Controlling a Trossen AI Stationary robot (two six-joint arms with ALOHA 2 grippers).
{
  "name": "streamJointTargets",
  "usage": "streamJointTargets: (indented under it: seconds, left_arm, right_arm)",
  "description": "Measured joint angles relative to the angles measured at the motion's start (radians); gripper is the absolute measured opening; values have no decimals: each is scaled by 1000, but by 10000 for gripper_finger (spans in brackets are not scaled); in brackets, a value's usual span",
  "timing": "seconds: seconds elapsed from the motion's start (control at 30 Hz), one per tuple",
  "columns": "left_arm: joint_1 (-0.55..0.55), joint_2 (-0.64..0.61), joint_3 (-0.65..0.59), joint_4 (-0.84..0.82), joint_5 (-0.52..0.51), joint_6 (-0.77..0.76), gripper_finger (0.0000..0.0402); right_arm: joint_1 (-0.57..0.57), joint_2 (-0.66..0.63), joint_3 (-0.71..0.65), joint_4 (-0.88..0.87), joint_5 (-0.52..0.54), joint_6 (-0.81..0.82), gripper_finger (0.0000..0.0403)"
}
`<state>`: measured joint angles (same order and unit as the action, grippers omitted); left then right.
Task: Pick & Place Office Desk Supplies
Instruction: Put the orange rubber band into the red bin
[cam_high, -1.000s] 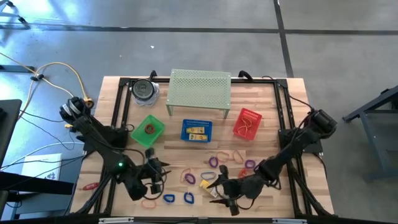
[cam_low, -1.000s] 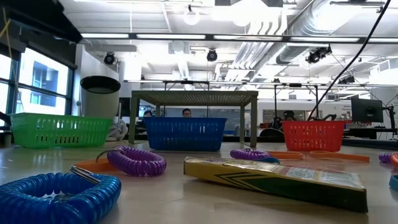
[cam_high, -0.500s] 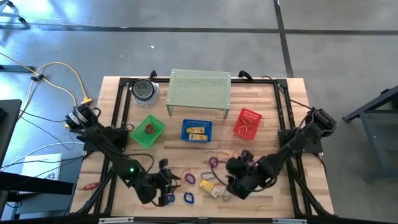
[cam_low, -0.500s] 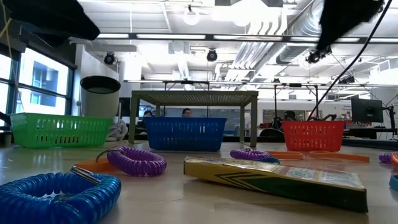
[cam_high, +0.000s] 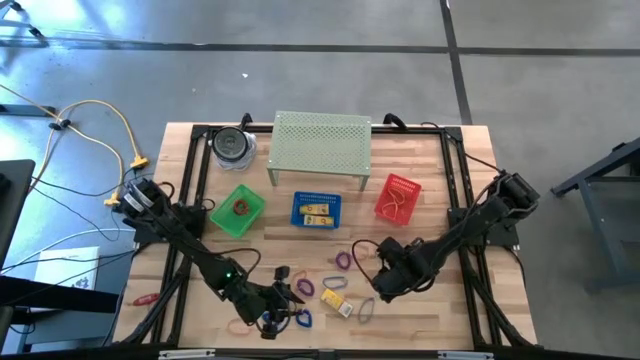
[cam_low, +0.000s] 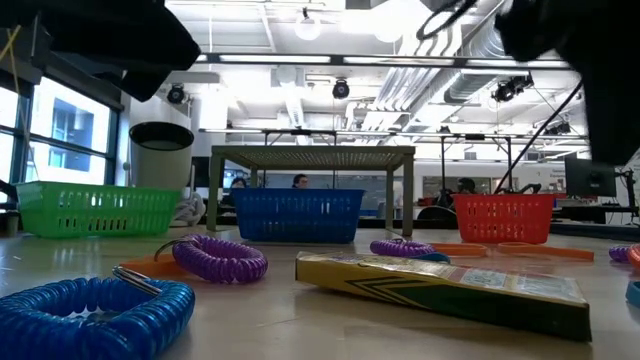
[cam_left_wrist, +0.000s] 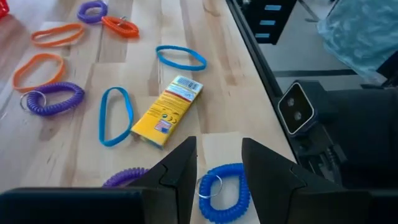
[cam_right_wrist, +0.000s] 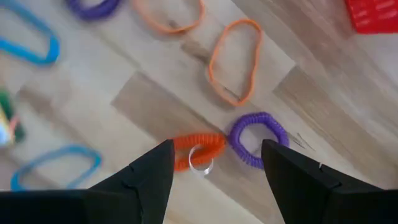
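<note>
High view shows your left gripper (cam_high: 283, 305) has moved toward the front edge and now hangs, fingers part open and empty, over a blue coil (cam_left_wrist: 225, 190) by the front edge. Your right gripper (cam_right_wrist: 214, 168), part open and empty, has moved back to an orange coil (cam_right_wrist: 198, 149). Both supplies lie loose, so two picks look imminent.
</note>
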<state>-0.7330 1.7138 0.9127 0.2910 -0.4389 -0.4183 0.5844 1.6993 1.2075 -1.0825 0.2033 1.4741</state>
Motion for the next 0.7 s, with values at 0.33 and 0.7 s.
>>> streamJointTargets:
  seconds: [0.33,0.7]
  left_arm:
    - [6,0,0,12,2,26,122]
    - [-1,0,0,8,1,25,122]
  right_arm:
    - [-80,0,-143,70,26,173,231]
    - [-123,0,-219,201,137,171,231]
